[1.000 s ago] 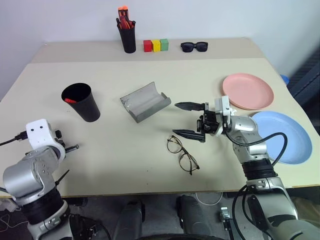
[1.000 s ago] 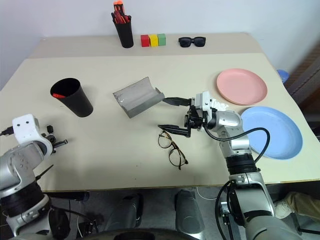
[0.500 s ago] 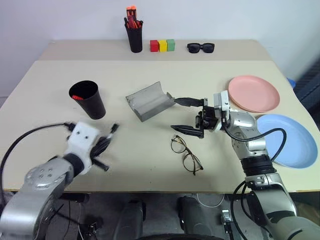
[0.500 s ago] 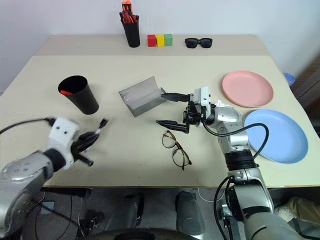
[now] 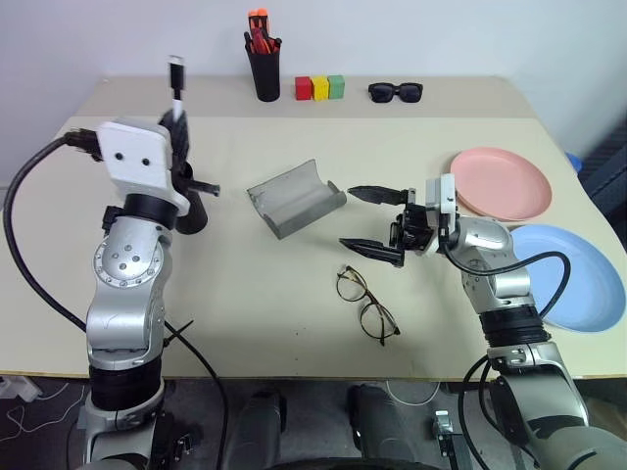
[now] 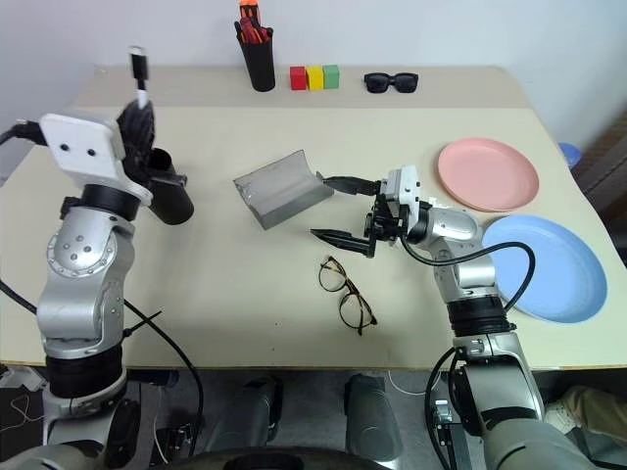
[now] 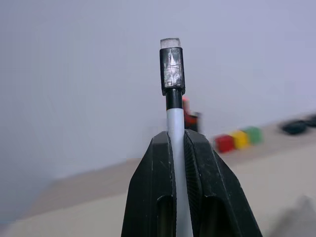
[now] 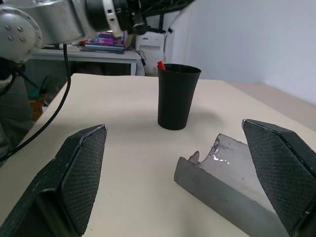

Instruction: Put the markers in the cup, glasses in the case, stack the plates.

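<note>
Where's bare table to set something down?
Free: the near strip left of the glasses, and the stretch between the case and the back row of blocks. Crowded: the right edge, with both plates and the right gripper.

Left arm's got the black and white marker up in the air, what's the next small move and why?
Probably swing the marker over the cup and tip it downward. The left gripper is shut on it, pointing up beside the cup, which already holds a red-tipped marker.
</note>
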